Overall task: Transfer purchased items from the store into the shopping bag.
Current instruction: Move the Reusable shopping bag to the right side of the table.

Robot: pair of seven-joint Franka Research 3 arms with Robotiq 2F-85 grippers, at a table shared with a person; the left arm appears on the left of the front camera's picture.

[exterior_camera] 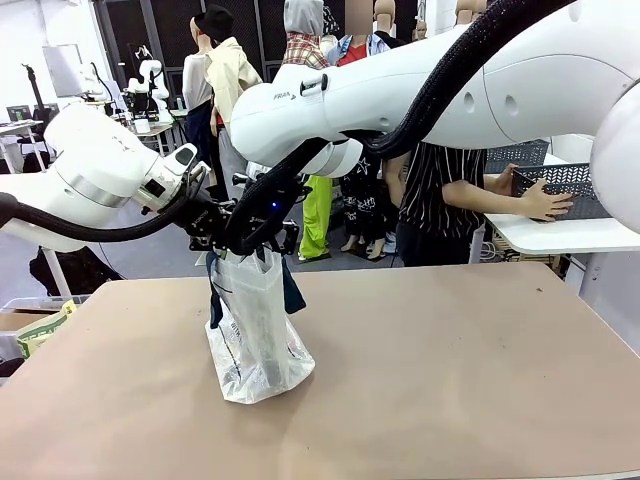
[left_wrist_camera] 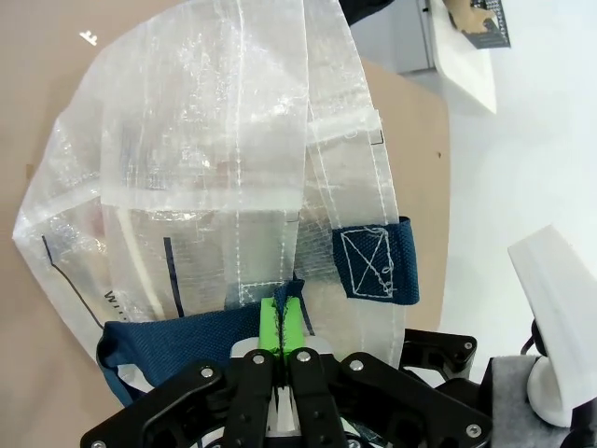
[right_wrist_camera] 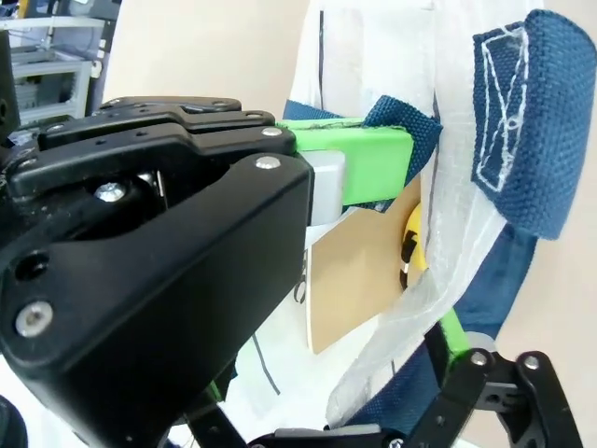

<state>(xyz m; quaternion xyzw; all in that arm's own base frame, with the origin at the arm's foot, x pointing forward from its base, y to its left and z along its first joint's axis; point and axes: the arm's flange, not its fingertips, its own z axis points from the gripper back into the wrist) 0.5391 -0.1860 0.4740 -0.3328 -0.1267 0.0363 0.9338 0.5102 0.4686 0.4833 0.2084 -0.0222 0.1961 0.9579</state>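
Brown table (exterior_camera: pixel 450 380) with the shopping bag (exterior_camera: pixel 258 340) standing upright left of centre. At its rim the left gripper (left_wrist_camera: pixel 283 322) is clenched on the navy handle (left_wrist_camera: pixel 177 341). Above the mouth the right gripper (exterior_camera: pixel 265 240) has its fingers spread, released. One tan-and-yellow purchased item (right_wrist_camera: pixel 359 280) shows at the bag's mouth. Beyond the table, a person's hand (exterior_camera: pixel 548 203) rests on a dark lattice basket (exterior_camera: pixel 565 180).

Robot lab (white arms (exterior_camera: pixel 400 90), worktable (exterior_camera: pixel 450 360))
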